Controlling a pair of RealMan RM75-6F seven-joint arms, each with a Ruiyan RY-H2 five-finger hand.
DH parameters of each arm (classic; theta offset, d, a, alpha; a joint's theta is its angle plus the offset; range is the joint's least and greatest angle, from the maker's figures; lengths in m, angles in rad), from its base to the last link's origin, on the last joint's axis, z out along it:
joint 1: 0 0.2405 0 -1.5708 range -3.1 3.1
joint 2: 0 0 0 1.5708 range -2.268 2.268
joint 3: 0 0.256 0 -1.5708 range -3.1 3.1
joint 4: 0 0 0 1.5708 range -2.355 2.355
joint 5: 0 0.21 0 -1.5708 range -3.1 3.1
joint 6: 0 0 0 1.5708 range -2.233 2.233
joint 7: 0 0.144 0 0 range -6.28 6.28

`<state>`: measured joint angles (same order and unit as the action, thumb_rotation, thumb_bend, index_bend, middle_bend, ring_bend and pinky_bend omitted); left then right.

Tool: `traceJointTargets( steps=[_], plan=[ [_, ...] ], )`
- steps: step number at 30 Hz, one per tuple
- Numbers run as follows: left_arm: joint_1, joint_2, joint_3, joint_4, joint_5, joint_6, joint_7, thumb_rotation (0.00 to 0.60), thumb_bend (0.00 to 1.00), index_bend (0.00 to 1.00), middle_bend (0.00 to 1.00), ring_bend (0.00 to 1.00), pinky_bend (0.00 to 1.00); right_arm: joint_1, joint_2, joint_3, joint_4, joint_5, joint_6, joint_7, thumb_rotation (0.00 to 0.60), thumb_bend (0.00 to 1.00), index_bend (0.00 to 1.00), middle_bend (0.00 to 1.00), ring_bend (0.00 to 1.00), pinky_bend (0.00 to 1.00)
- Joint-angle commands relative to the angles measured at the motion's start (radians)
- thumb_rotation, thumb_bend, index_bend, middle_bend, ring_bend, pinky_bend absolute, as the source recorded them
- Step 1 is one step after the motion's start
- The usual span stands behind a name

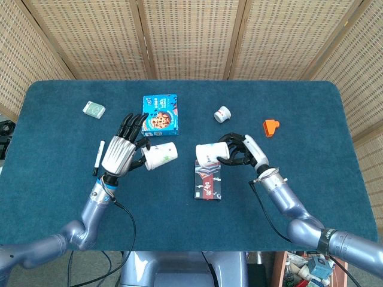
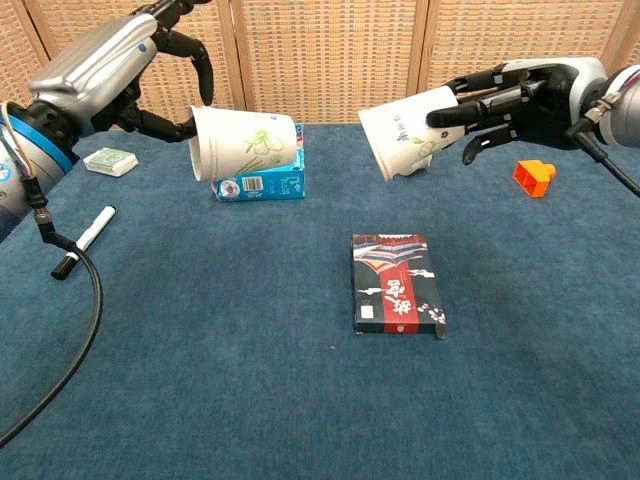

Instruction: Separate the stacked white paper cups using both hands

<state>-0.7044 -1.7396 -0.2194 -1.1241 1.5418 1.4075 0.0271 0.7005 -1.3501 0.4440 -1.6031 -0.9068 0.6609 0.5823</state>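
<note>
The two white paper cups are apart, both held above the table and tilted on their sides. My left hand [image 1: 119, 154] [image 2: 108, 68] grips the inner cup [image 1: 160, 153] [image 2: 246, 143] at its rim, in front of the blue box. My right hand [image 1: 244, 149] [image 2: 522, 90] holds the other cup [image 1: 209, 153] [image 2: 403, 131] by its base end, with the mouth pointing toward the left cup. A wide gap separates the cups, above the far end of the black card box [image 1: 207, 181] [image 2: 397, 283].
A blue snack box [image 1: 160, 113] [image 2: 262, 182] lies behind the left cup. A marker [image 1: 97, 157] [image 2: 85, 238] and a small green pack [image 1: 94, 108] [image 2: 110, 161] are to the left. A small white roll [image 1: 222, 113] and an orange block [image 1: 271, 127] [image 2: 531, 176] sit at the right.
</note>
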Motion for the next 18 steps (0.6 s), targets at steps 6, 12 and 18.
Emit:
traceJointTargets(
  steps=[6, 12, 18],
  plan=[
    [0.034, 0.159, 0.040, -0.034, 0.000, -0.051, 0.018, 0.600, 0.59, 0.73, 0.00, 0.00, 0.00, -0.015, 0.003, -0.044, 0.062, -0.079, 0.057, -0.076, 0.600, 0.58, 0.55, 0.62, 0.49, 0.61],
    [0.042, 0.384, 0.101, -0.164, -0.034, -0.229, 0.032, 0.600, 0.59, 0.73, 0.00, 0.00, 0.00, -0.019, -0.029, -0.135, 0.168, -0.228, 0.175, -0.260, 0.600, 0.58, 0.55, 0.62, 0.49, 0.61],
    [0.033, 0.518, 0.125, -0.289, -0.113, -0.386, 0.044, 0.600, 0.60, 0.73, 0.00, 0.00, 0.00, -0.023, -0.056, -0.182, 0.229, -0.311, 0.241, -0.344, 0.600, 0.58, 0.55, 0.62, 0.49, 0.61]
  ],
)
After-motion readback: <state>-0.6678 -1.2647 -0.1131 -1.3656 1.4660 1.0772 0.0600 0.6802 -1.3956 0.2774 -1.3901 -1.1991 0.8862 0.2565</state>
